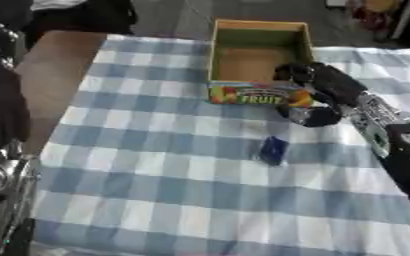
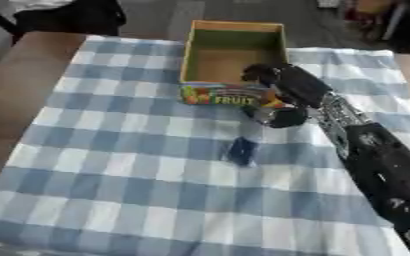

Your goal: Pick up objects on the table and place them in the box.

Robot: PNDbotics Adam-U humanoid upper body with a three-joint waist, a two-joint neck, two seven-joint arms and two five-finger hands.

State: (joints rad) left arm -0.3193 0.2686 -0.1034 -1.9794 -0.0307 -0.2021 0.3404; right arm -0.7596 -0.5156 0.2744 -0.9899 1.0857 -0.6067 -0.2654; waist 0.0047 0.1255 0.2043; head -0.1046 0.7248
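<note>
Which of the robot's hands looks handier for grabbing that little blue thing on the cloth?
Probably the right. The right hand is out over the checked cloth beside the box, just beyond the blue object. The left arm shows only at the left eye view's lower left edge, far from it.

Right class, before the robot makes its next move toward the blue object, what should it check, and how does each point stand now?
1. Box open on top, inside looks bare: ok.
2. Small blue object lies on the checked cloth, apart from the box, nothing over it: ok.
3. Right hand is at the box's front right corner, not above the blue object: not ok.
4. Right hand free to grasp: ok, its fingers are open and hold nothing.
5. Left hand in position: cannot tell.
</note>
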